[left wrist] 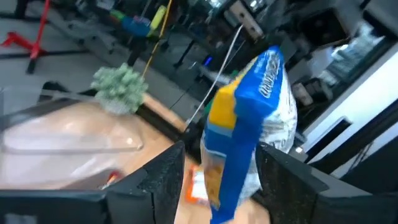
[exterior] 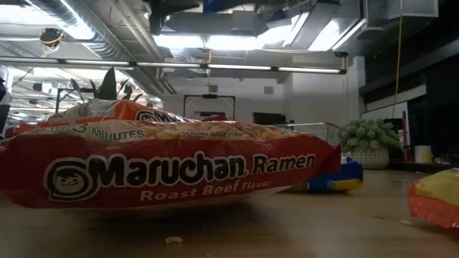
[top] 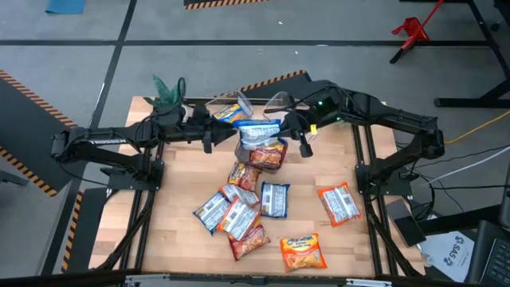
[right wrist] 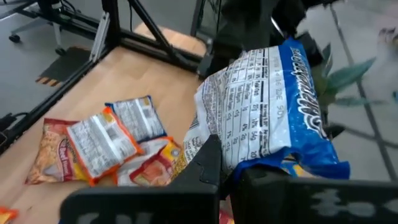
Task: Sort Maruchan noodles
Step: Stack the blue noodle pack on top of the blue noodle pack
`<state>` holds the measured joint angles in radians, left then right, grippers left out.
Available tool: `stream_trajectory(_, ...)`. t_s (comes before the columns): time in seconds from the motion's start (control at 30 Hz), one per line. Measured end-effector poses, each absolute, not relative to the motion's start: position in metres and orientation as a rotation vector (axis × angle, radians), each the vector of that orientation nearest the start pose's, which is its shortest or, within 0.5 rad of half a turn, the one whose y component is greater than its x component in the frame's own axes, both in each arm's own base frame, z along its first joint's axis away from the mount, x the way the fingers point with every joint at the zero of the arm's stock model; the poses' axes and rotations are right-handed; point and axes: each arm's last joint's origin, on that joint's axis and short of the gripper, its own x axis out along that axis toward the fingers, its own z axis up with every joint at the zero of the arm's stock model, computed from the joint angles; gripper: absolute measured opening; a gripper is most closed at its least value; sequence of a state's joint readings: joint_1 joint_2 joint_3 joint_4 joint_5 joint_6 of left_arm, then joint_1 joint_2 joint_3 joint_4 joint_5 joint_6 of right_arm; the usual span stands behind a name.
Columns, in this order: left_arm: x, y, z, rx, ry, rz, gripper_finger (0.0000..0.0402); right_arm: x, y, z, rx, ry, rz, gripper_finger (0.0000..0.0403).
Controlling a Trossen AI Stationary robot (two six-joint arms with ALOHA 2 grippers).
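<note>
Low view only: roast-beef packet (exterior: pixel 165 170) lettering.

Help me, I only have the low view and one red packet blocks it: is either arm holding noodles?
Observer: Yes. The right gripper is shut on a blue-and-white crinkly plastic noodle packet, held above the wooden table.
Operator: And the left arm?
Observer: The left gripper meets it mid-table, fingers spread either side of that same packet.
Operator: What lies on the table?
Observer: A loose pile of packets in the middle, plus two orange packets lying apart toward the right.
</note>
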<state>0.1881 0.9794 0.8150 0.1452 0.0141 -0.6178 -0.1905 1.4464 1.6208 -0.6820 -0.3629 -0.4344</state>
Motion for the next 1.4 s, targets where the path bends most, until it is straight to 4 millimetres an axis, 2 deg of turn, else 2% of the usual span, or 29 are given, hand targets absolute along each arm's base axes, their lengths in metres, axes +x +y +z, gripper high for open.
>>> stream_trajectory(0.27, 0.223, 0.042, 0.349, -0.581, -0.121, 0.046, 0.0195, 0.31, -0.052, 0.424, -0.321, 0.332, 0.301, 0.0)
stream_trajectory(0.4, 0.228, 0.043, 0.345, -0.579, -0.109, 0.048, 0.0195, 0.317, -0.057, 0.422, -0.322, 0.302, 0.308, 0.0)
stream_trajectory(0.53, 0.228, 0.042, 0.347, -0.573, -0.118, -0.002, 0.0195, 0.316, -0.063, 0.422, -0.325, 0.308, 0.286, 0.0)
stream_trajectory(0.77, 0.225, 0.039, 0.362, -0.534, -0.237, -0.129, 0.0195, 0.311, -0.083, 0.422, -0.293, 0.319, 0.236, 0.0)
stream_trajectory(1.13, 0.225, 0.038, 0.363, -0.385, -0.249, -0.144, 0.0195, 0.308, -0.082, 0.429, -0.247, 0.267, 0.249, 0.0)
stream_trajectory(1.23, 0.225, 0.038, 0.362, -0.331, -0.246, -0.144, 0.0206, 0.303, -0.08, 0.435, -0.244, 0.251, 0.242, 0.0)
stream_trajectory(1.4, 0.226, 0.039, 0.357, -0.307, -0.206, -0.078, 0.0249, 0.297, -0.081, 0.439, -0.239, 0.245, 0.202, 0.0)
